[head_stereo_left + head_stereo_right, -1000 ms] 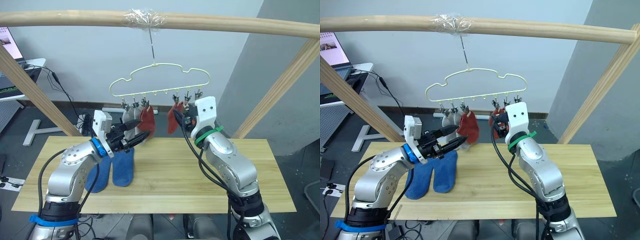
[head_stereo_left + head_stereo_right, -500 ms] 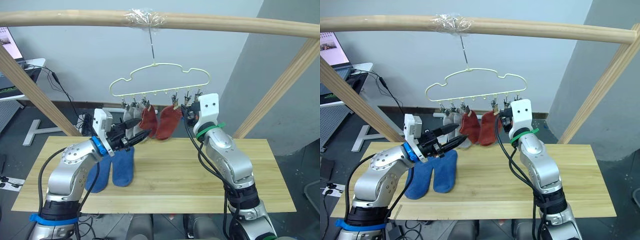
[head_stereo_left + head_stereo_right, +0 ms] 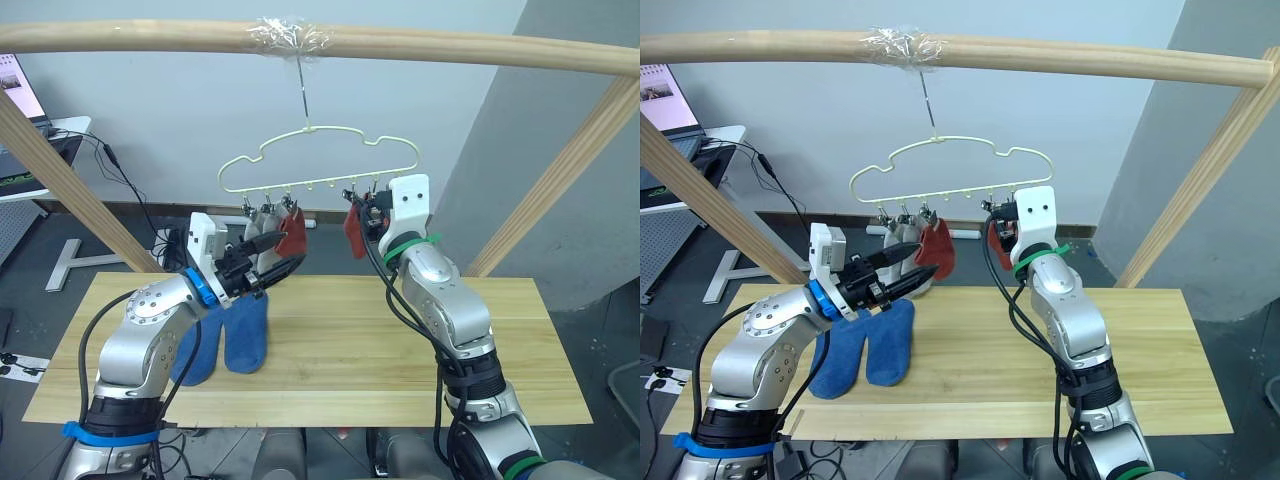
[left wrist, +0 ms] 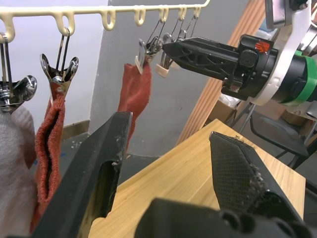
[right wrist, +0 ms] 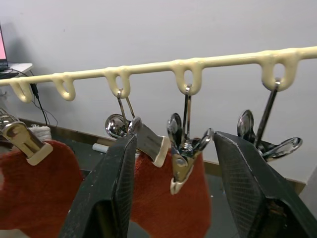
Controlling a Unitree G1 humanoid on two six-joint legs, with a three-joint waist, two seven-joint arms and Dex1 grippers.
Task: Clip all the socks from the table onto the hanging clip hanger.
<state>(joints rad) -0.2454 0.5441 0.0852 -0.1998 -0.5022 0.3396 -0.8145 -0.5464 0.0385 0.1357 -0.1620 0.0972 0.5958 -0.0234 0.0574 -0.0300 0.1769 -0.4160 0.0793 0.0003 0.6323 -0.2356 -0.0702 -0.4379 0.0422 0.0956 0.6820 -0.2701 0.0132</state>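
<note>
The right gripper (image 5: 173, 168) is spread wide under the clip hanger (image 3: 320, 160) — an empty clip (image 5: 184, 148) sits between its fingers. The left gripper (image 3: 285, 255) is also spread, holding nothing, near the hung rust-red sock (image 3: 293, 238) — two blue socks (image 3: 225, 335) lie on the table (image 3: 400, 360).

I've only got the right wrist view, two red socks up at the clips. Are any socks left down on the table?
Observer: Yes, two blue socks lie side by side on the table, toward the robot's left.
Operator: Is the left gripper holding one of them?
Observer: No. The left gripper is open and empty, raised above them beside the clip hanger.
Operator: And the grey pair?
Observer: The grey socks hang clipped at the clip hanger's left end, next to a red one.
</note>
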